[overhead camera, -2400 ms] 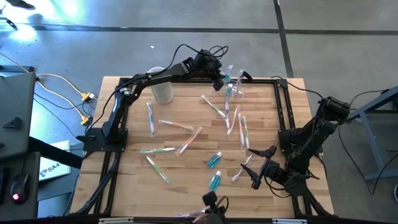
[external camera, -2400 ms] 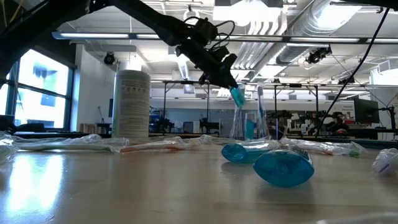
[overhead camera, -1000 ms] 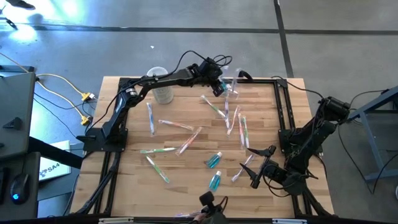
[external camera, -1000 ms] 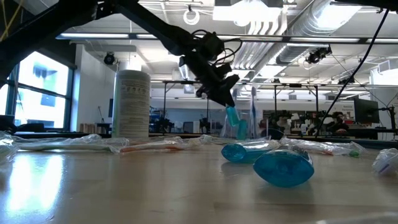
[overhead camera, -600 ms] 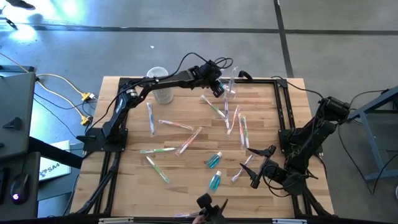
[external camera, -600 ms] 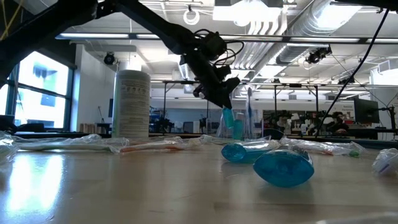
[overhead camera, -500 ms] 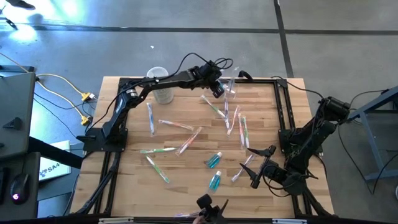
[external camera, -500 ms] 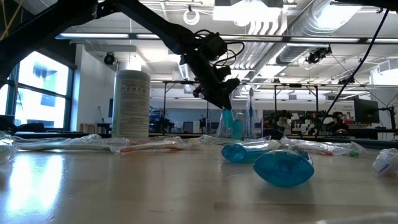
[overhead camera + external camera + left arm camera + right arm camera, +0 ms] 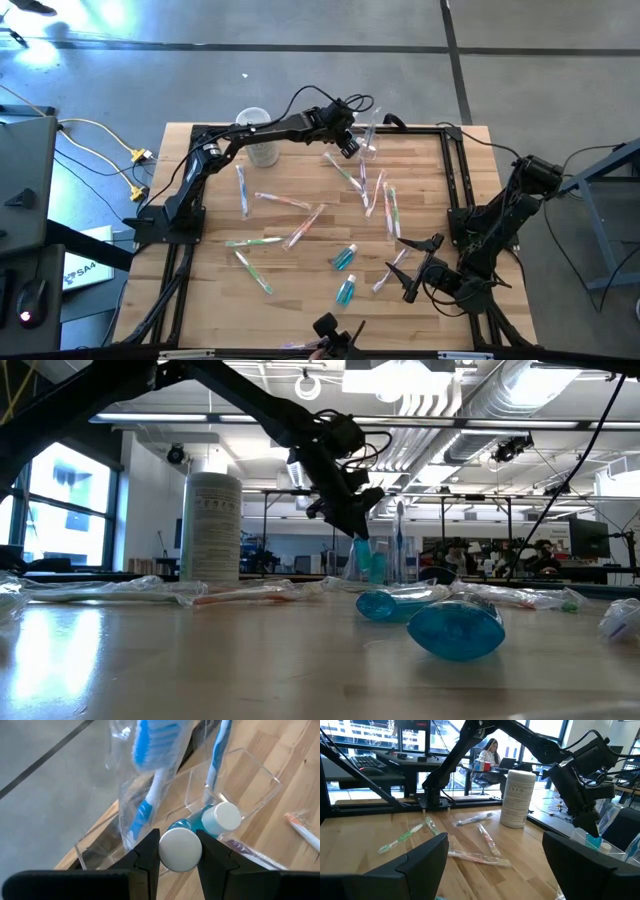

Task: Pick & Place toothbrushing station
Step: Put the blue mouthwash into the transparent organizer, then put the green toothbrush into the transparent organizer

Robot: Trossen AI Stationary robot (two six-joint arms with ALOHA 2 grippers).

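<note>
While the left gripper (image 9: 180, 851) clamps a white-capped bottle (image 9: 180, 849) over the toothbrushing station (image 9: 235, 782), the right gripper (image 9: 412, 270) gapes above the toothbrush-strewn wooden table (image 9: 200, 300).

Holder's (image 9: 235, 785) near end hidden behind claw (image 9: 180, 851), toothbrush (image 9: 150, 760) head blurred

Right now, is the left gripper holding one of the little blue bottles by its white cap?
Yes, in the left wrist view the left gripper pinches a blue bottle's white cap over the clear toothbrushing station.

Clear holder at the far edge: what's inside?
Holder contains a blue toothbrush, a white-capped blue bottle, plus the bottle in the left claw. A wrapped toothbrush covers its other compartment.
</note>
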